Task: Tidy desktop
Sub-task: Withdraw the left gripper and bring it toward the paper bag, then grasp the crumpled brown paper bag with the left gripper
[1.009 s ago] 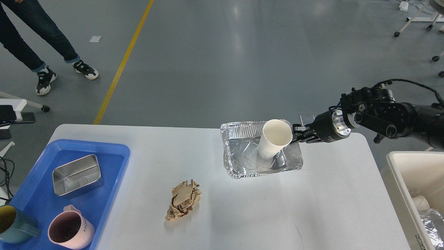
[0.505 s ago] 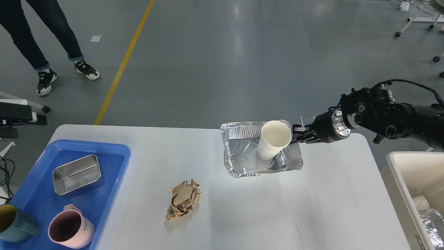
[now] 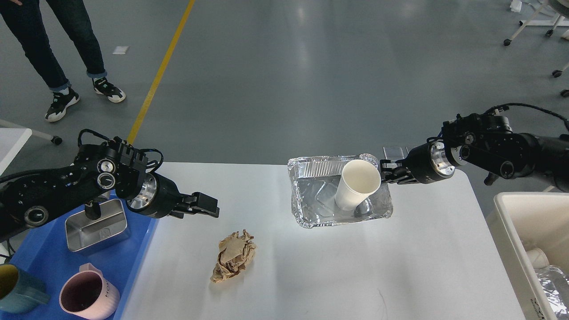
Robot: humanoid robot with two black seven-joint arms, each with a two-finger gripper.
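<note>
The white desktop [image 3: 311, 275] holds a crumpled brown paper ball [image 3: 234, 262] near the middle front. A foil tray [image 3: 311, 209] is held in the air over the back with a white paper cup [image 3: 355, 184] leaning in it. My right gripper [image 3: 386, 173] reaches in from the right and is closed on the tray's right rim, right beside the cup's rim. My left gripper [image 3: 208, 206] hovers above the desktop's left part, up and left of the paper ball, with its fingers slightly apart and empty.
A blue tray [image 3: 133, 262] at the left holds a steel box [image 3: 95, 226], a pink mug [image 3: 89, 295] and a teal mug [image 3: 15, 289]. A cream bin [image 3: 511, 231] with trash stands at the right. A person [image 3: 53, 44] stands far left.
My left arm has come into view from the left, over the blue tray. The foil tray with the cup has shifted slightly right, along with my right gripper.
</note>
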